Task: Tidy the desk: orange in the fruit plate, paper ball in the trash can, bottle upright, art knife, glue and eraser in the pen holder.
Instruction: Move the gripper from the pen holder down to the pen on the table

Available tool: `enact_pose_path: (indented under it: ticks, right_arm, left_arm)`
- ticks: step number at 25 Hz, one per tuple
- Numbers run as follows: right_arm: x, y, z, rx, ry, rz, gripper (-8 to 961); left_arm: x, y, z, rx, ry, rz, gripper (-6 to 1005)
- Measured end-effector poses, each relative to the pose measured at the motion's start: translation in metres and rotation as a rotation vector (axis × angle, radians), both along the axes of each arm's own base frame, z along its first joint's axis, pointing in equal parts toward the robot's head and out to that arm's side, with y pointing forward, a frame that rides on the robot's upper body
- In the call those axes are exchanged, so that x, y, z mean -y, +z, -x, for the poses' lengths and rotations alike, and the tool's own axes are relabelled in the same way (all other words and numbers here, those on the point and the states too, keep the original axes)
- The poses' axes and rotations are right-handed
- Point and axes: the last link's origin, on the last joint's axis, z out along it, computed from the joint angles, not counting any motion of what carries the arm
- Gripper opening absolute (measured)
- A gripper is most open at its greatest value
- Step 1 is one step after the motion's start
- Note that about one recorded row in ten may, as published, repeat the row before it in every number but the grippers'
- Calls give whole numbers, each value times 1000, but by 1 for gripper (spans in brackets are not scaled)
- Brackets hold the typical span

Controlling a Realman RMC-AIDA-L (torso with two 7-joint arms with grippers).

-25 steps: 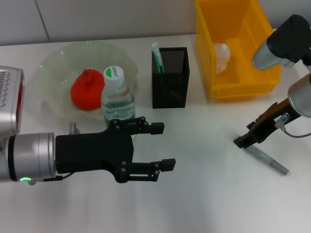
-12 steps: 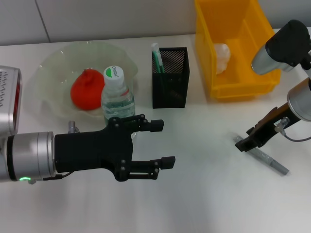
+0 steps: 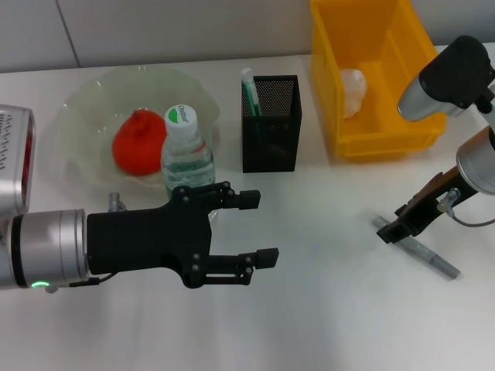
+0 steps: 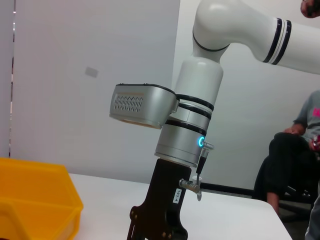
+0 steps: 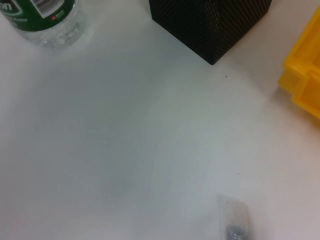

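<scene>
white desk: left pincer (image 3: 259,228) wide by upright bottle (image 3: 186,154); right pincer (image 3: 389,231) over art knife (image 3: 418,247), grip unclear.

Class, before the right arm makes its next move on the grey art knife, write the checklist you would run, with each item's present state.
1. Art knife lying flat on the desk, reachable: ok.
2. Right gripper over the knife's end: ok.
3. Right gripper's fingers closed on the knife: cannot tell.
4. Pen holder upright, with room: ok.
5. Left gripper open, hanging near the bottle, away from the knife: ok.
6. Orange in fruit plate: ok.
</scene>
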Motion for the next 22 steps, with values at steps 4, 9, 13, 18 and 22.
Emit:
enact_pose_path:
  ticks: [4,9,13,18,22]
  right_arm:
    - [0,0,0,1,0,-1,471]
    - [0,0,1,6,1,5,455]
    - [-1,1,1,33,1,8,442]
    - [0,1,5,74,0,38,434]
    - [0,0,7,82,-5,46,432]
  left_arm:
    - [0,0,0,0,2,1,802]
    - [0,0,0,-1,2,0,802]
    - [0,0,0,-1,2,-1,802]
    - [-1,0,-1,-2,-1,-2,802]
    - [-2,0,-1,-2,-4,-1,802]
